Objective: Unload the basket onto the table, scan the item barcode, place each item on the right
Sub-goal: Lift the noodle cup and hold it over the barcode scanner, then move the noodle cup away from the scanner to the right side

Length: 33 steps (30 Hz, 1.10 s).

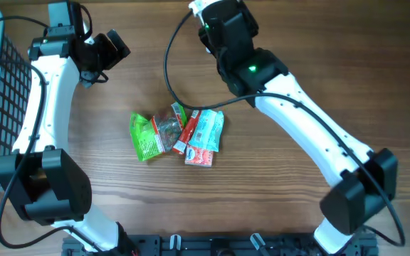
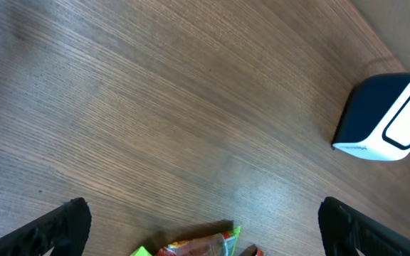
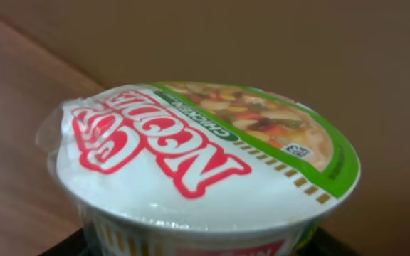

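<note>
Fingers, right gripper (image 1: pixel 205 14): clamped on cup (image 3: pixel 198 163). Left gripper (image 1: pixel 112 48): spread, empty. Advice: turn cup's barcode squarely toward scanner (image 2: pixel 390 117), far side.

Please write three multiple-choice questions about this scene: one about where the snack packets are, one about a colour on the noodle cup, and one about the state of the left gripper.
1. Where do the snack packets lie?
A. in the basket
B. in the middle of the table
C. on the scanner

2. What colour are the big letters on top of the noodle cup?
A. blue
B. black
C. red

3. How is the left gripper?
A. open and empty
B. shut on a packet
C. shut on the scanner

Answers:
1 B: the overhead view shows them piled on the wood.
2 C: the right wrist view shows red lettering.
3 A: in the left wrist view its fingers stand wide apart with nothing between them.
</note>
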{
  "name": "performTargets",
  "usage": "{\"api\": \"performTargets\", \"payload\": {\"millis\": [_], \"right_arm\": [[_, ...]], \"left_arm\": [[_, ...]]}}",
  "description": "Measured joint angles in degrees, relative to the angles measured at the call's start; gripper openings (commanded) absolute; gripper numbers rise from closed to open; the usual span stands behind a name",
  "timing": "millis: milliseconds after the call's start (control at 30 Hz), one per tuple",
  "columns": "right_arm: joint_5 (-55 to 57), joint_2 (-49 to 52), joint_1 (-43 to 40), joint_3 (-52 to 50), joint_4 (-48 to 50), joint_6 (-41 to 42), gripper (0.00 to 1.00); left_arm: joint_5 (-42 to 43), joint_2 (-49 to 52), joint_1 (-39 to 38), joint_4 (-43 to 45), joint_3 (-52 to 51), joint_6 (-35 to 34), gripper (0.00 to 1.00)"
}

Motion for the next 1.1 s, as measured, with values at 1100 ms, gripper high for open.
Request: {"api": "performTargets", "payload": {"millis": [1100], "right_arm": [[6.32, 32.13, -3.63, 0.42, 50.93, -30.64, 0.66]], "left_arm": [[0.02, 0.0, 0.0, -0.02, 0.0, 0.0, 1.0]]}}
